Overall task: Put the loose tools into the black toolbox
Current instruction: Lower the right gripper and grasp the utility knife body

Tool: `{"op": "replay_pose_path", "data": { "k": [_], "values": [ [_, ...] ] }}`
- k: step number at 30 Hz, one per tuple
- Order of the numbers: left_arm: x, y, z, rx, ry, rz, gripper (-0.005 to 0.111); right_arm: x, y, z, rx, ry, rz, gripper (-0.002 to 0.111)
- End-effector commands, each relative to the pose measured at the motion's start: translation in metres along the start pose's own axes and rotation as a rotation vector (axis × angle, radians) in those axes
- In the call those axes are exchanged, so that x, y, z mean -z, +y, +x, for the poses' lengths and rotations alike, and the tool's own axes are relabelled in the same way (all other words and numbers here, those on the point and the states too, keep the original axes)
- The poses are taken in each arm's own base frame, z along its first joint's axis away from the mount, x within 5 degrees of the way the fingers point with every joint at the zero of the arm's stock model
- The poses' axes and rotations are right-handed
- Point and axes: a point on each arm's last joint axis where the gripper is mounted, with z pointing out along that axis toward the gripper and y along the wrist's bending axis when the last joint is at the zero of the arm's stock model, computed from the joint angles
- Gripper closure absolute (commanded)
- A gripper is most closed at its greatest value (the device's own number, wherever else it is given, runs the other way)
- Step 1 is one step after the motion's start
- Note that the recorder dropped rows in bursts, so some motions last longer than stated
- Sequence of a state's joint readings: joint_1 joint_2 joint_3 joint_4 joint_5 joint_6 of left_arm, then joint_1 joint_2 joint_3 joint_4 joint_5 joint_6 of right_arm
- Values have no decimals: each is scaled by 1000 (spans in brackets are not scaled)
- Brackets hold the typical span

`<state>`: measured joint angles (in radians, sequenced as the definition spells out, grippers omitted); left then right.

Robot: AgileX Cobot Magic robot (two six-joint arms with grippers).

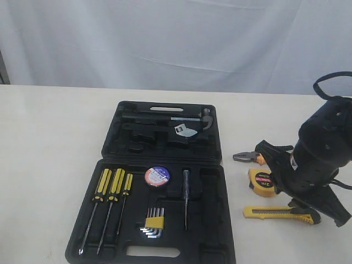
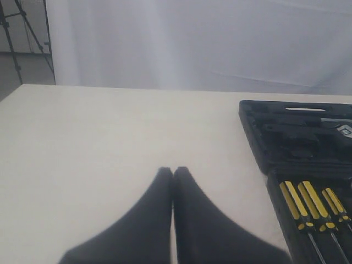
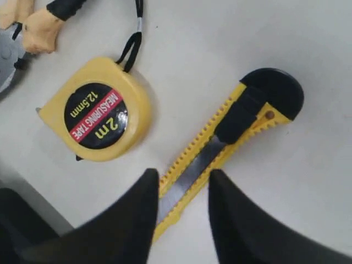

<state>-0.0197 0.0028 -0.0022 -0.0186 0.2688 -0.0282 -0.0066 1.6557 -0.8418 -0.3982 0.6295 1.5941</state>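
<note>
The right gripper (image 3: 183, 177), jaws parted, flanks the utility knife (image 3: 221, 144)

Pliers (image 1: 245, 157), tape measure (image 1: 262, 182) and utility knife (image 1: 275, 213) lie right of the open toolbox (image 1: 212, 231).

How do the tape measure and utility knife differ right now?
The tape measure is squat and rounded with a black 2m label; the utility knife is long and slim with a black end cap. The utility knife shows between the right gripper's open fingers; the tape measure lies to one side. Both are yellow and black, lying on the table outside the toolbox.
</note>
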Motion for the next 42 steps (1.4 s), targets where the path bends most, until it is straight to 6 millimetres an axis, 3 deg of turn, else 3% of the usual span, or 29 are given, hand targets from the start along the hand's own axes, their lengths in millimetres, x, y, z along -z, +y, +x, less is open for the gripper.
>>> {"op": "replay_pose_path", "data": {
  "k": [1, 4, 24, 42],
  "values": [
    [0, 0, 1, 3, 0, 3, 107, 1, 1, -1, -49, 1, 0, 47],
    [0, 0, 1, 4, 0, 3, 107, 1, 1, -2, -125, -16, -1, 46],
    [0, 0, 1, 4, 0, 3, 107, -9, 1, -7, -154, -82, 13, 46],
    [0, 0, 1, 4, 0, 3, 107, -32, 6, 2, -146, -28, 17, 46]
  ]
}}
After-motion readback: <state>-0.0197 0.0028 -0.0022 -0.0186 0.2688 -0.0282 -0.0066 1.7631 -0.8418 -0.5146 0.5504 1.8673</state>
